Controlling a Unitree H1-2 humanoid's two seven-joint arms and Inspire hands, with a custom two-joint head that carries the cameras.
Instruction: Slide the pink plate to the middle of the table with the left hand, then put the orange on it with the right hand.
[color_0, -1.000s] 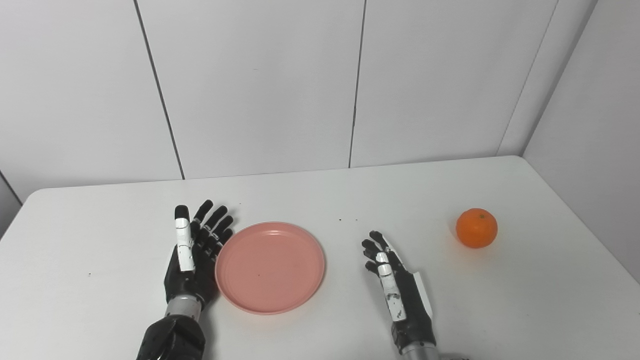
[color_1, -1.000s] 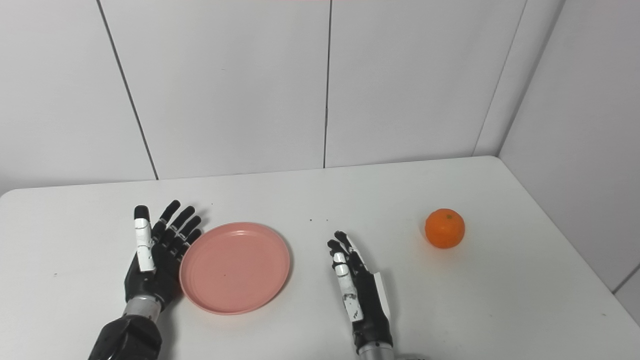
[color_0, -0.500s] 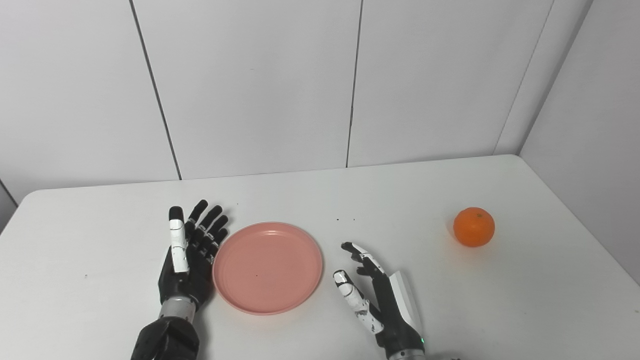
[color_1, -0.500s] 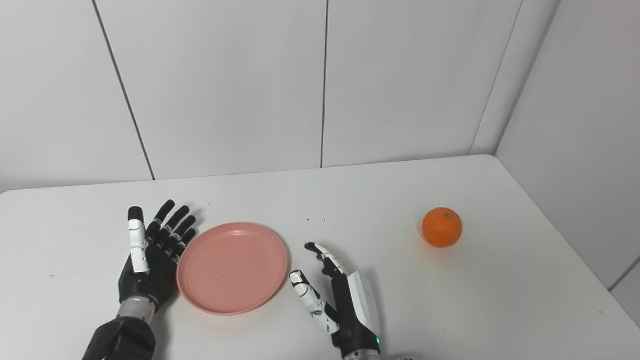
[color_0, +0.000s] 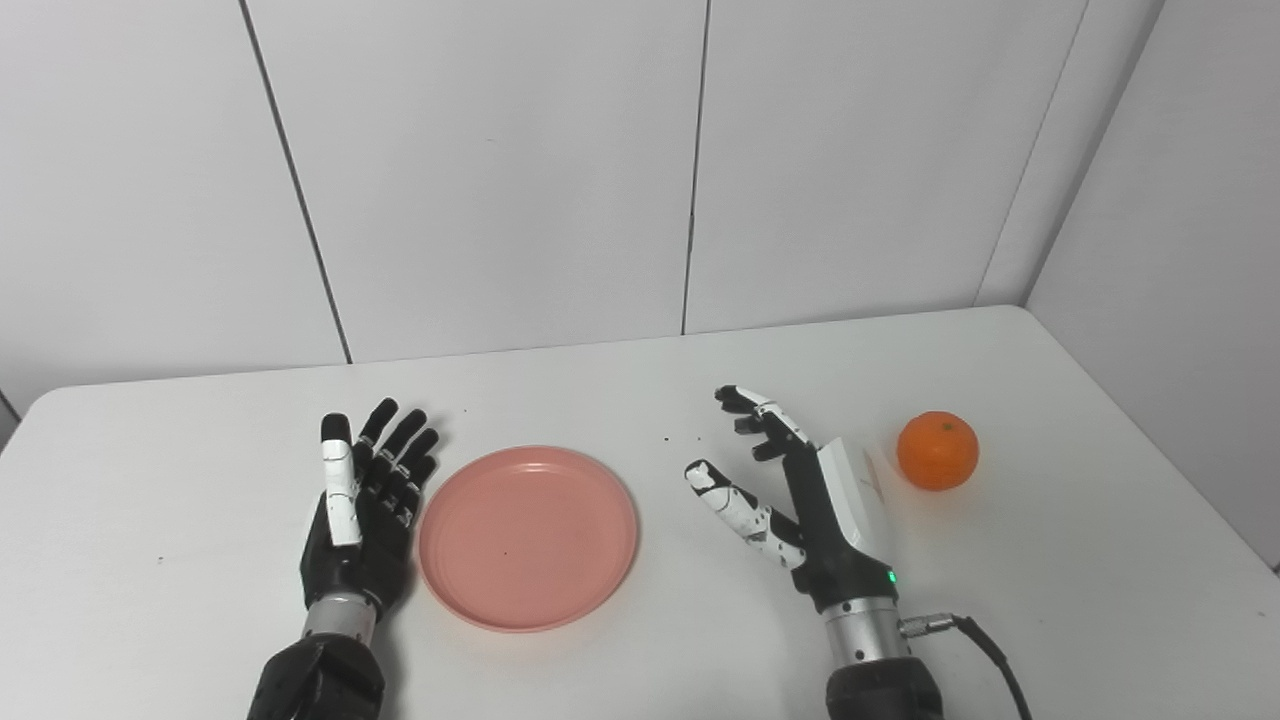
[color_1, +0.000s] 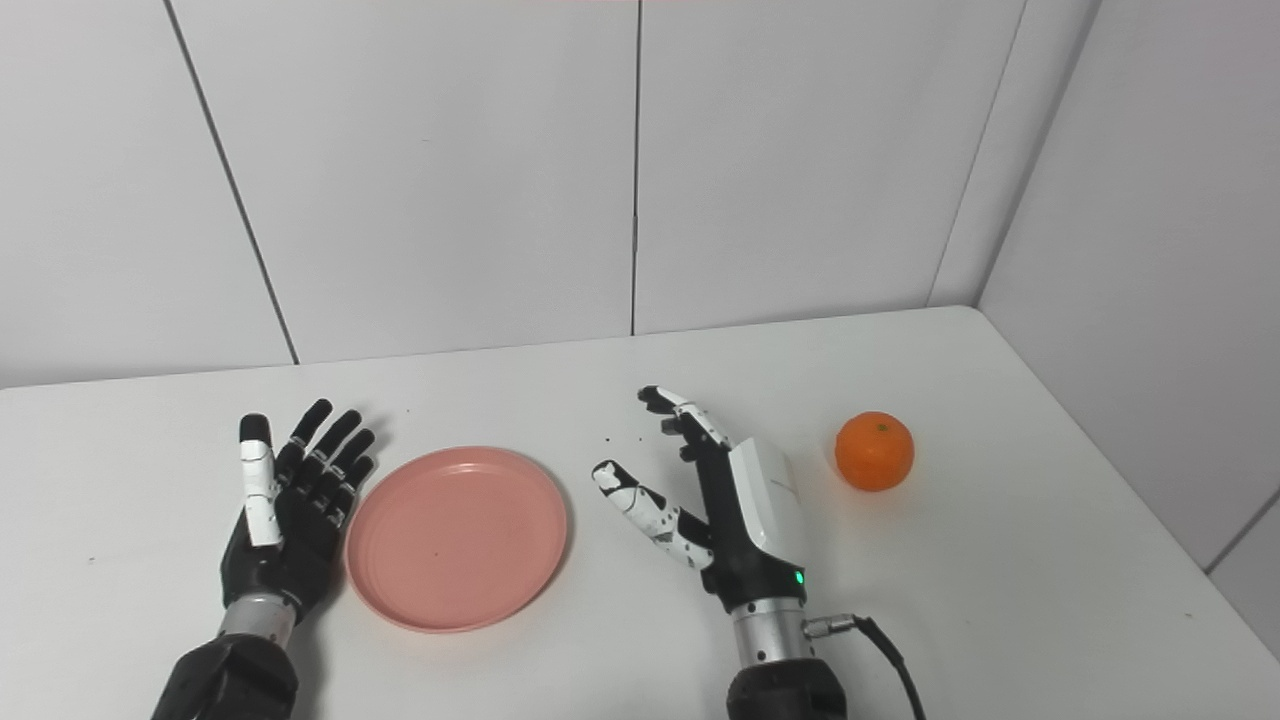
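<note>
The pink plate (color_0: 528, 535) lies flat on the white table (color_0: 640, 370), left of centre and empty. My left hand (color_0: 362, 505) rests palm up just left of the plate's rim, open, fingers spread, almost touching it. An orange (color_0: 937, 451) sits on the table at the right. My right hand (color_0: 795, 490) is raised between plate and orange, open, thumb spread toward the plate, its white back facing the orange. A gap of table separates it from the fruit.
White wall panels rise behind the table, and a side wall (color_0: 1180, 250) closes in at the right, near the orange. A cable (color_0: 985, 650) runs from my right wrist. A few dark specks (color_0: 668, 438) dot the table.
My right hand rose off the table, turned with its thumb out, and moved forward and right toward the orange. The camera shifted slightly. Plate, orange and left hand stayed put.
</note>
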